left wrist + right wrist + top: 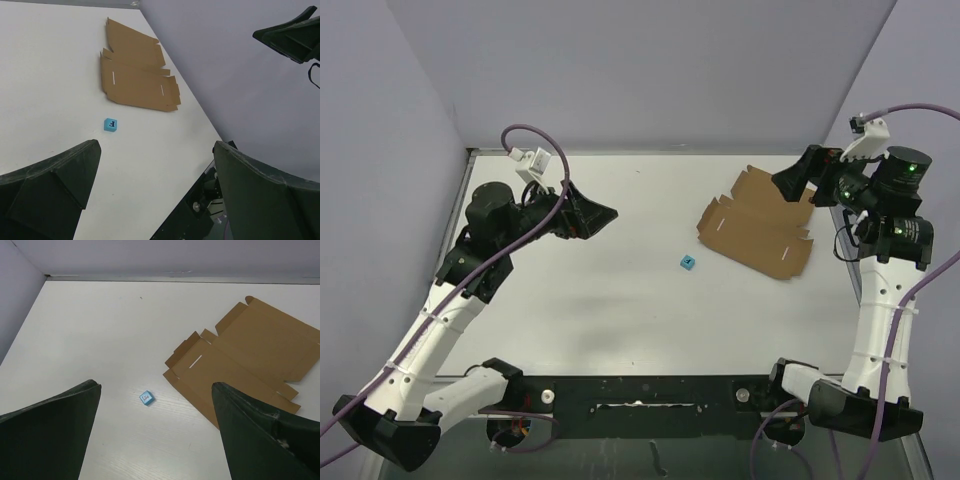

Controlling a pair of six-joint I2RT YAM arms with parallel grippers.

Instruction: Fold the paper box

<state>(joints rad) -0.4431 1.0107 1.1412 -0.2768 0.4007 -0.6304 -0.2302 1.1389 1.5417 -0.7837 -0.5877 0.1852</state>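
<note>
Soft, even light is pouring down from overhead onto the white table (620,320), and nothing is blowing out (no hard glare anywhere). In the top view a faint grey smudge of shadow with no crisp edge is lying on the tabletop beside the left arm (450,310). The paper box (757,222) is reading sharp, with its slits showing clearly in both wrist views, and the blue cube (688,263) is coming through clean too. Up close, the left gripper (156,147) and right gripper (156,386) are looking underexposed, their dark fingers (50,192) going slightly soft along the frame bottom. The walls (650,70) are taking on a lavender cast.
</note>
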